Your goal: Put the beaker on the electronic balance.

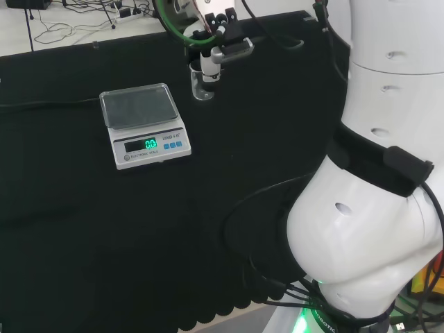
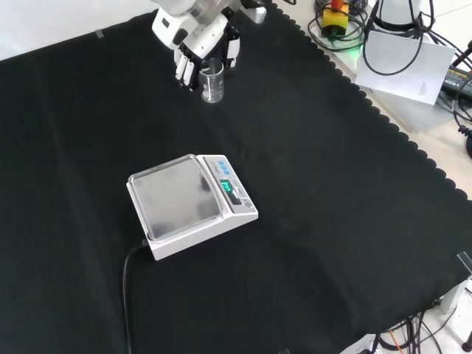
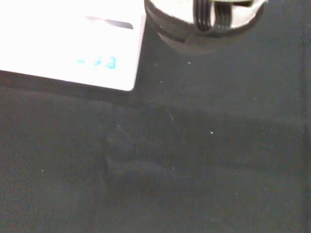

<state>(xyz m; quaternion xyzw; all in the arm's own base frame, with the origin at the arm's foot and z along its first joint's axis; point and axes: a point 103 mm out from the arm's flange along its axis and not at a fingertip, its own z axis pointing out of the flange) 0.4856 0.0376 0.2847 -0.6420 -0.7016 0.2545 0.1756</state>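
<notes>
The clear glass beaker [image 1: 201, 84] [image 2: 212, 80] is at the far side of the black cloth in the head view. The black and white hand [image 1: 208, 61] [image 2: 198, 53] hangs over it. Its fingers [image 2: 186, 72] point down at a clear slant by the glass, and the thumb sits on the other side. I cannot tell whether the hand touches the beaker. The white electronic balance [image 1: 142, 123] [image 2: 192, 206] stands apart from the beaker, its steel pan [image 1: 137, 105] bare and its display lit. The balance's front [image 3: 73, 48] also shows in the wrist view.
A black cable [image 2: 129, 280] runs from the balance over the cloth toward the front edge. The arm's white links [image 1: 374, 194] stand at the right of the head view. Cables and boxes [image 2: 405, 51] lie off the cloth's scalloped edge.
</notes>
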